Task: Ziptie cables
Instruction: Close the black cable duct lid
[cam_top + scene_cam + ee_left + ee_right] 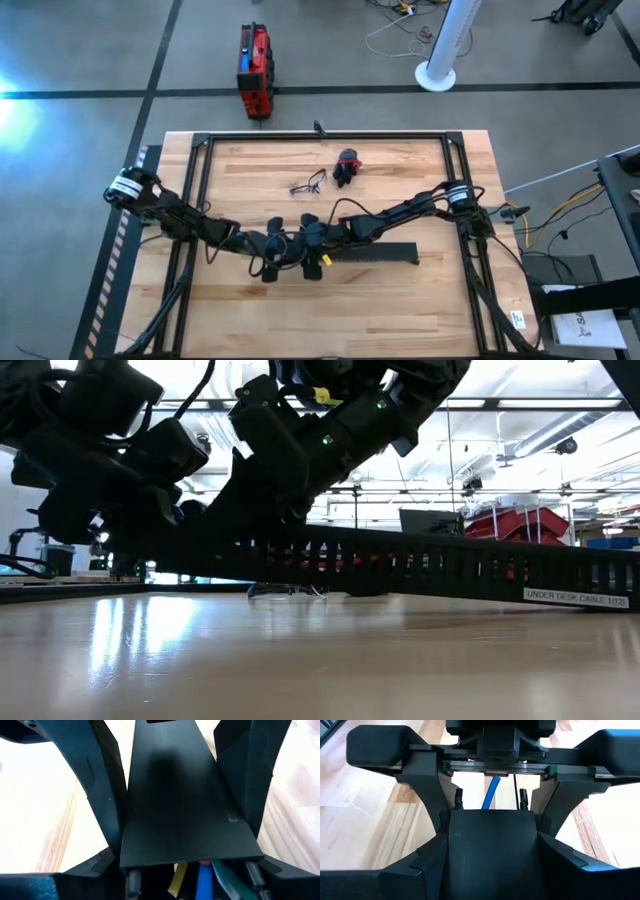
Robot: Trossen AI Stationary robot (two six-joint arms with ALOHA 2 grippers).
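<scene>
High view: both arms reach toward the middle of the wooden worktop point(420, 310), where the left claw point(272, 248) and the right claw point(312, 240) meet at the left end of a long black slotted duct point(375, 253) lying left to right. A pair of glasses point(309, 184) and a red-and-black lump point(347, 166) lie farther back, well apart from the claws. A red case point(254, 68) stands on the floor beyond the worktop. Low view: the duct point(450, 565) runs across the scene, its left end raised among the dark arm bodies, its right end bearing a white label point(574, 597). Left wrist view: the left claw's fingers point(100, 775) stand spread on either side of the duct's flat black cover point(185, 805), touching its edges; the cables point(202, 877), yellow, blue and green, lie inside the duct beneath the cover's end. Right wrist view: the right claw's fingers point(427, 790) likewise straddle the duct point(492, 855) from the opposite end, set wide against its sides; a blue cable point(492, 794) rises between the two claws. The ziptie cannot be made out in any view.
</scene>
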